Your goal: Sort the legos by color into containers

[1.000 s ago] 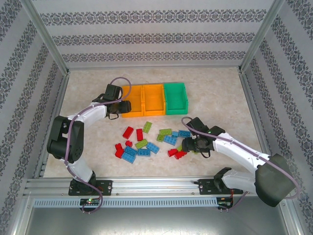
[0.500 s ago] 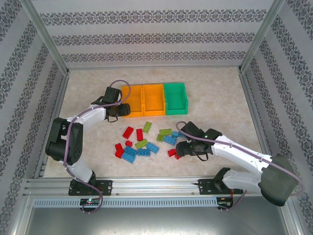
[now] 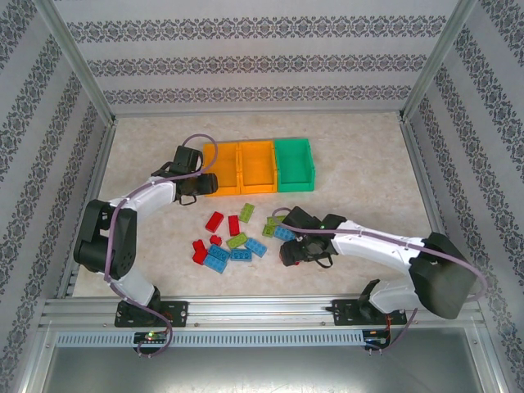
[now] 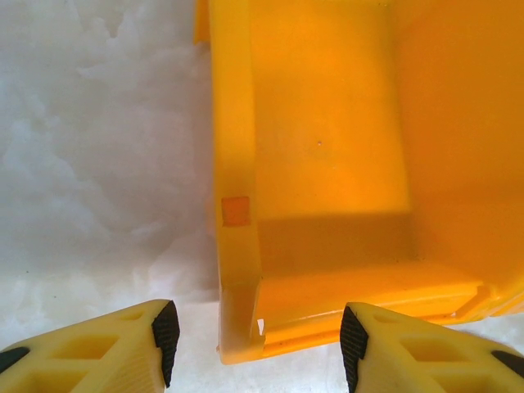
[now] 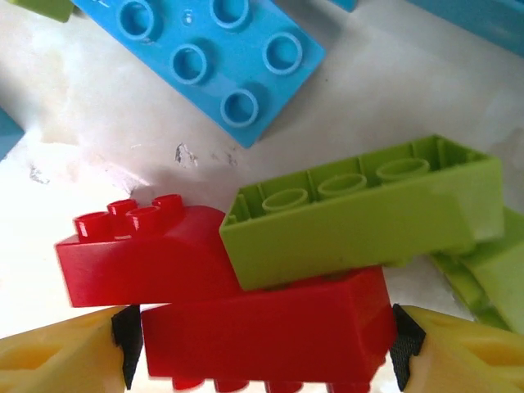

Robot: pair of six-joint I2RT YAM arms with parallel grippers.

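The table (image 3: 360,155) carries three containers (image 3: 256,166) in a row toward its far edge. The left gripper (image 4: 254,332), fingers spread, straddles the leftmost bin's near-left corner. Legos (image 3: 237,237) lie scattered nearer the near edge. There the right gripper (image 5: 262,337) flanks a red brick (image 5: 270,323); whether it pinches, I cannot tell.

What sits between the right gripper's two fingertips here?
A long red studded plastic brick fills that gap in the right wrist view; a lime green brick overlaps it.

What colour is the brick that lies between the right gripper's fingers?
Red. The brick shows best in the right wrist view.
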